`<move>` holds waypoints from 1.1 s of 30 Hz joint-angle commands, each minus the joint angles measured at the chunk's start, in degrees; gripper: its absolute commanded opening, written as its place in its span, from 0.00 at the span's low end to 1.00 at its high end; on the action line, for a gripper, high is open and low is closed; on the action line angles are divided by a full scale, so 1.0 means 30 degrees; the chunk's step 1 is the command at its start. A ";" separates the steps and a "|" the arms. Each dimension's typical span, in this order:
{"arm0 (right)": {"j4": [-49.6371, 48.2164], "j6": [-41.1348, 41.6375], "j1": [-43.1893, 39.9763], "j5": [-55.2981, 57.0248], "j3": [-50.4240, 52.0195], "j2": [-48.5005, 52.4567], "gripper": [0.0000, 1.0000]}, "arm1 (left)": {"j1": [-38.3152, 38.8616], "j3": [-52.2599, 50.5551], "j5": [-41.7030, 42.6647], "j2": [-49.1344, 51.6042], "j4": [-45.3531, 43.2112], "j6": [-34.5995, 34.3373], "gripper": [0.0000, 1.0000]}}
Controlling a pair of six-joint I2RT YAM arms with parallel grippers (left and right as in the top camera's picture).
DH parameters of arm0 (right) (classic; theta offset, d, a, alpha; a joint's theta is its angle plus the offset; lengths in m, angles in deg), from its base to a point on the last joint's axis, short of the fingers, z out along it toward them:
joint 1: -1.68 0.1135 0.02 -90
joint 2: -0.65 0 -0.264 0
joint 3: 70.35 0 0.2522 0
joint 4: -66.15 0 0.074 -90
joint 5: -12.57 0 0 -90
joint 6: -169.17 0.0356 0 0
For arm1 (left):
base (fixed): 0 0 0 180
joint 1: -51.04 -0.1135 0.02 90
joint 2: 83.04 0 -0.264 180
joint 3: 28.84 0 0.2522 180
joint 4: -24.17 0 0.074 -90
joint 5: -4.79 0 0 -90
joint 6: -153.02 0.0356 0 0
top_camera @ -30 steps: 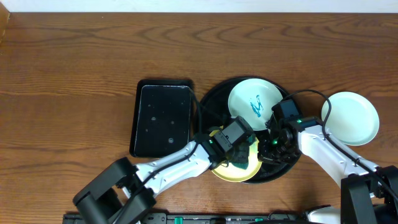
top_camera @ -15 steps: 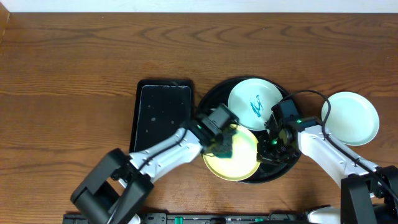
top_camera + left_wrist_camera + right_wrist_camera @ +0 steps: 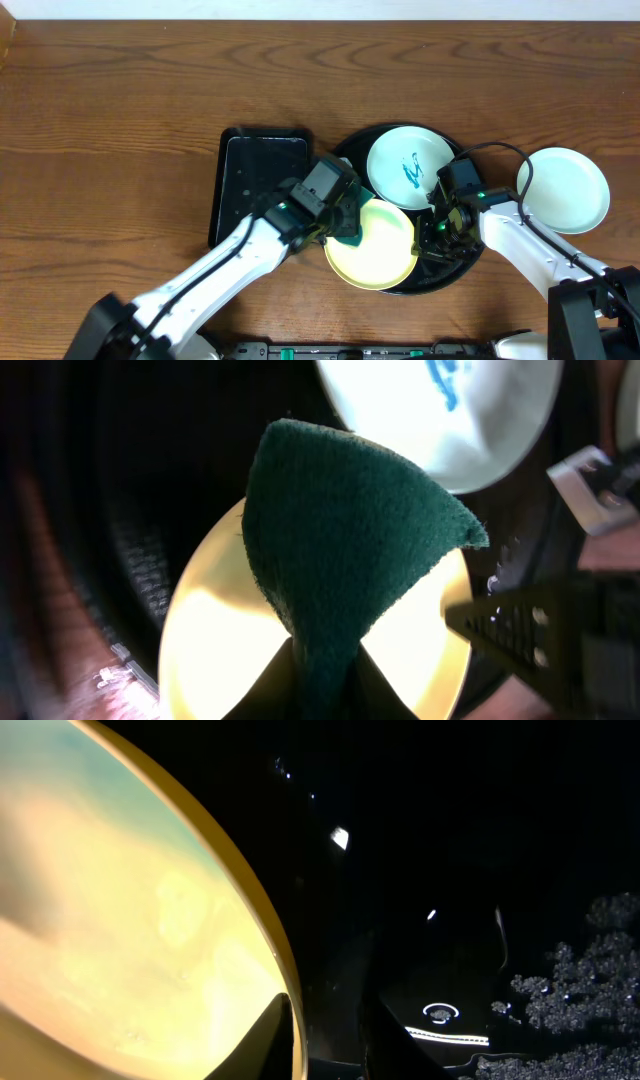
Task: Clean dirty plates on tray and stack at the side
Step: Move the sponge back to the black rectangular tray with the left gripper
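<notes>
The pale yellow plate [image 3: 378, 250] lies at the front of the round black tray [image 3: 350, 158]. My left gripper [image 3: 345, 228] is shut on a green sponge [image 3: 350, 530] and holds it over the plate's left edge. In the left wrist view the sponge hangs above the yellow plate [image 3: 205, 630]. My right gripper [image 3: 436, 232] is part open at the yellow plate's right rim, one finger over the plate [image 3: 120, 920] and one outside it [image 3: 325, 1045]. A white plate with a teal-blue stain [image 3: 408, 165] lies at the back of the tray. A clean pale plate [image 3: 563, 188] sits on the table to the right.
A rectangular black tray [image 3: 262, 185] lies left of the round tray, close to my left arm. The round tray's wet black floor [image 3: 470, 850] shows beside the right gripper. The wooden table [image 3: 120, 120] extends to the left and back.
My left gripper has moved left with the sponge, from the yellow plate's middle to its left edge. The plate's face now shows. The right arm has not moved.
</notes>
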State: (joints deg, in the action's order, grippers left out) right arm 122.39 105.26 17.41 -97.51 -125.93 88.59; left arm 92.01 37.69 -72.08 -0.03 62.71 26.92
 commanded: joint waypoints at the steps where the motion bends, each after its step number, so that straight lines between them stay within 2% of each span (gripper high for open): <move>1: -0.0029 0.0015 0.0044 0.0189 0.0109 0.0015 0.19 | -0.0488 -0.0080 -0.2164 -0.1559 0.1158 0.1749 0.16; 5: -0.0036 0.0015 0.0044 0.0182 0.0109 0.0015 0.17 | -0.1617 -0.0080 -0.3745 -0.2506 0.2266 0.2936 0.16; 11: -0.0073 0.0022 0.0102 0.0175 0.0109 0.0015 0.16 | -0.4670 -0.0146 -0.3832 -0.2397 0.2448 0.4597 0.17; 18: -0.1049 0.0022 0.1217 0.0051 0.0109 0.0015 0.15 | -0.7992 -0.0270 -0.3818 -0.0372 0.2361 0.4670 0.16; 27: -0.1508 0.0087 0.1668 0.0124 0.0109 0.0015 0.09 | -0.8510 -0.0270 -0.3745 0.3475 0.1056 0.4816 0.17; 30: -0.1501 0.0087 0.1668 0.0124 0.0109 0.0015 0.08 | -0.8531 -0.0270 -0.3752 0.4634 0.0867 0.4816 0.30; 33: -0.1501 0.0087 0.1668 0.0124 0.0109 0.0015 0.08 | -0.8531 -0.0270 -0.3759 0.5442 0.0831 0.4816 0.51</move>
State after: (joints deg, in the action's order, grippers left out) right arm 117.96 105.32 21.85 -97.09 -125.91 88.59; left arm 66.66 37.47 -82.64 13.80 65.07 40.62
